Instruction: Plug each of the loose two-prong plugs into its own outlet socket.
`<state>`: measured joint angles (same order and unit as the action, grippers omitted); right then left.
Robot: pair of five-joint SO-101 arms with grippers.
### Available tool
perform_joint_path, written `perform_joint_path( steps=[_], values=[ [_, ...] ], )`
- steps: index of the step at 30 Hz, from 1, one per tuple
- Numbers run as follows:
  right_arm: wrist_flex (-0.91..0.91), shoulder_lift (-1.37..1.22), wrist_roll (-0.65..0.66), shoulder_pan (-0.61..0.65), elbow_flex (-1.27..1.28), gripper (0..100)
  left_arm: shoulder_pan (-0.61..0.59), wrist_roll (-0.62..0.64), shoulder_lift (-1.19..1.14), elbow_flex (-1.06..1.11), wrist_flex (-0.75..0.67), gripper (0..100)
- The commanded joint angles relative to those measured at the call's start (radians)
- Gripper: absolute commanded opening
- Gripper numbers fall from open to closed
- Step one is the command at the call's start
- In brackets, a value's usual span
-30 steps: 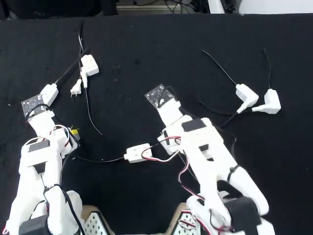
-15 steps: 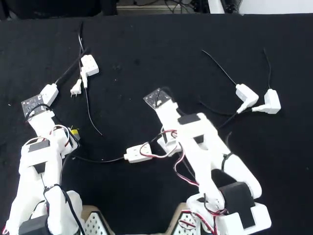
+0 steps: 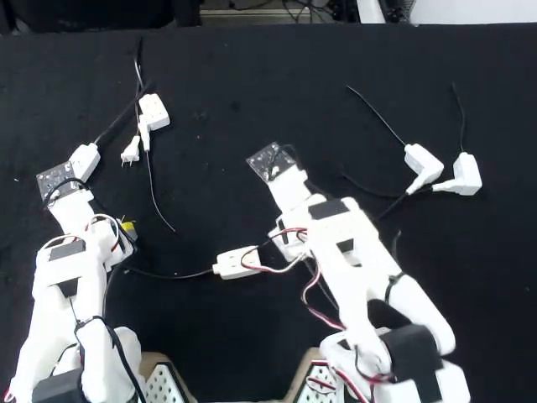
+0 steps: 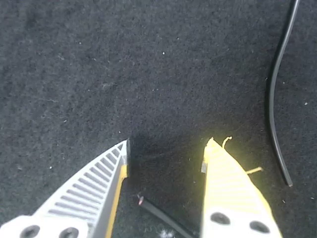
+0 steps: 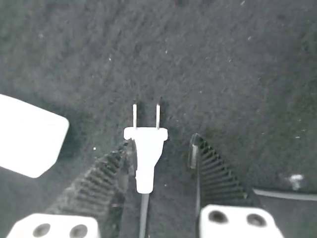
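A white two-prong plug (image 5: pixel 145 153) lies on the black mat between the fingers of my right gripper (image 5: pixel 162 141), prongs pointing away, its body against one finger. That gripper is open. A white outlet socket (image 5: pixel 26 136) sits close beside it; in the high view this outlet socket (image 3: pixel 237 262) lies at centre, left of my right arm (image 3: pixel 336 235). My left gripper (image 4: pixel 168 144) is open low over the mat, with a black cable end (image 4: pixel 158 212) between its fingers. Another loose plug (image 3: pixel 130 152) lies at the left near two white sockets (image 3: pixel 153 112) (image 3: pixel 84 159).
Two more white plug pieces (image 3: pixel 422 164) (image 3: pixel 466 174) with thin black cables lie at the far right. A black cable (image 4: pixel 277 99) runs beside my left gripper. Black cords trail across the left side of the mat (image 3: pixel 252 75).
My right arm swung slightly left and then back a little to the right, staying beside the centre socket. The left arm has not moved.
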<state>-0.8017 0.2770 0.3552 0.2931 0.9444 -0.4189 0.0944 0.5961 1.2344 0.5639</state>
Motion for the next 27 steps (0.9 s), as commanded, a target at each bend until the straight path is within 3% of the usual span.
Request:
perform_joint_path(
  steps=[1, 9, 16, 22, 27],
  values=[
    [0.023, -0.019, -0.005, 0.006, -0.008, 17.7, -0.010, 0.009, 0.021, -0.016, -0.011, 25],
    [0.002, -0.027, -0.006, 0.098, 0.001, 17.7, -0.010, 0.011, 0.021, -0.016, -0.012, 25],
    [0.002, -0.027, -0.006, 0.104, 0.002, 17.4, -0.010, 0.009, 0.021, -0.016, -0.012, 25],
    [-0.005, -0.018, -0.025, 0.103, -0.005, 1.8, -0.010, 0.009, 0.021, -0.016, -0.012, 25],
    [-0.009, -0.018, -0.051, 0.103, -0.005, 1.1, -0.010, 0.011, 0.021, -0.016, -0.012, 25]
  ],
)
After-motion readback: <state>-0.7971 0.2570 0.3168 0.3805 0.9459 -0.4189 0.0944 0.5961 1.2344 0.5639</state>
